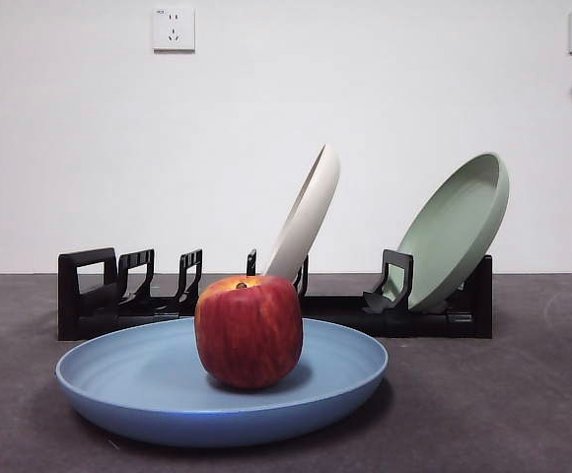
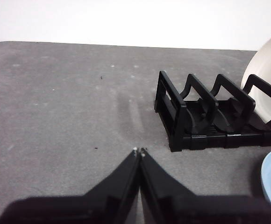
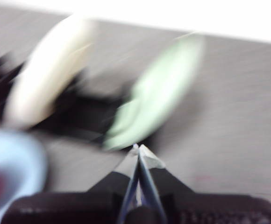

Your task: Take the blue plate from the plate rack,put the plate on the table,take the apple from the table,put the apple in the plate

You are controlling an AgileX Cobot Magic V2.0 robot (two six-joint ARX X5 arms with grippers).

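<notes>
At the lower centre of the front view we found the apple (image 1: 249, 331) sitting upright in the blue plate (image 1: 148, 389), which lay flat on the table (image 1: 523, 394). We judged the task complete, with only withdrawal left. Behind it, the plate rack (image 1: 128, 301) held a cream-white plate (image 1: 306, 217) and a pale green plate (image 1: 456, 229), its left slots vacant. Our left gripper (image 2: 139, 150) had its jaws pressed together, holding nothing; our right gripper (image 3: 138, 148), blurred, looked likewise closed.

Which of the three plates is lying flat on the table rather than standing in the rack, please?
The blue plate, flat on the table with the apple in it; the cream plate and green plate lean in the plate rack.
</notes>
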